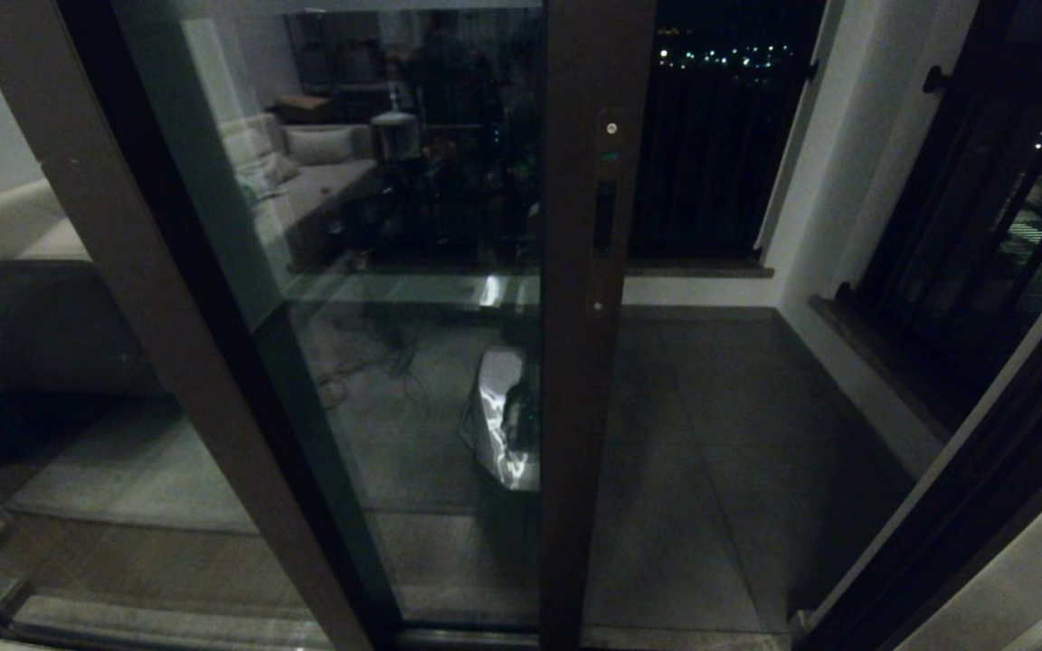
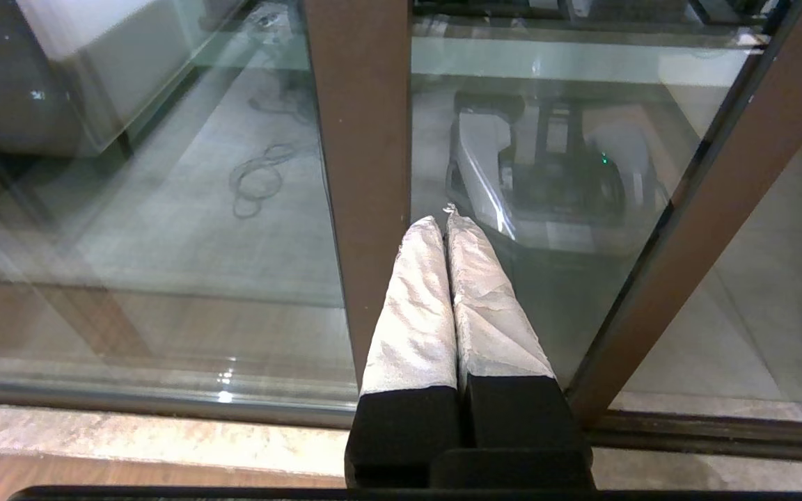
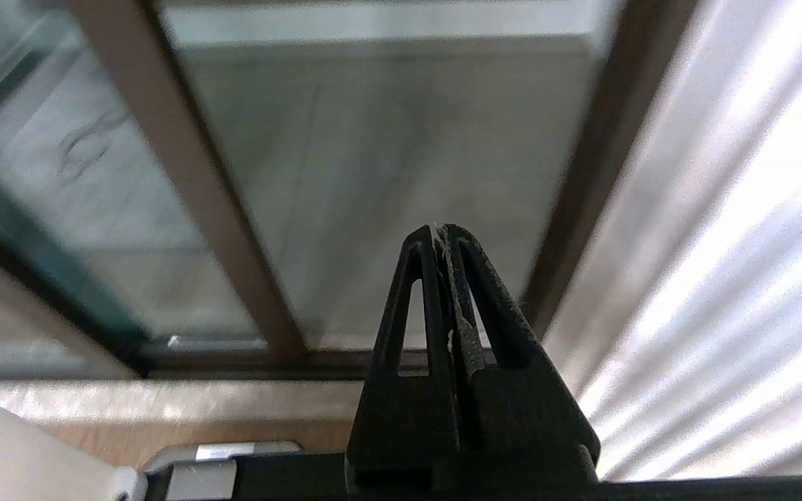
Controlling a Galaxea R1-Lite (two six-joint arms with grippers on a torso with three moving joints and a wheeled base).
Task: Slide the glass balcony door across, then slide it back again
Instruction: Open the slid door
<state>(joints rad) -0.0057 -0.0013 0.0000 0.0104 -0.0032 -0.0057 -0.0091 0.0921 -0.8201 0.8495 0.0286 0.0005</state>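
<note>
**Both grippers closed and empty before a half-open balcony door**

The right gripper [image 3: 441, 233], seen from its own wrist camera, has its two black fingers pressed together at the tips, with nothing between them. It hangs clear of everything, pointing nearly level toward the open doorway. A pale curtain [image 3: 721, 243] falls in folds on one side of it.

The left gripper [image 2: 445, 223] is likewise closed and holds nothing, its silver-wrapped fingers [image 2: 415, 313] lying flat against each other. It points at the glass just beside a brown upright frame member [image 2: 363, 174] and does not touch it. Neither arm appears in the head view.

The glass balcony door [image 1: 412, 316] stands ahead of the robot, left of centre in the head view. Its dark brown upright edge [image 1: 580, 407] runs from top to bottom near the middle and carries a narrow slot handle [image 1: 605, 217] with a small round lock [image 1: 610, 128] above it. To the right of that edge the doorway is open onto the grey-tiled balcony floor [image 1: 720, 425], bounded by a dark railing [image 1: 720, 154]. The pane reflects a sofa [image 1: 295, 154] and the robot's own base [image 1: 503, 425]. A fixed glass panel's plain brown stile [image 1: 168, 298] slants across the left of the head view.
</note>
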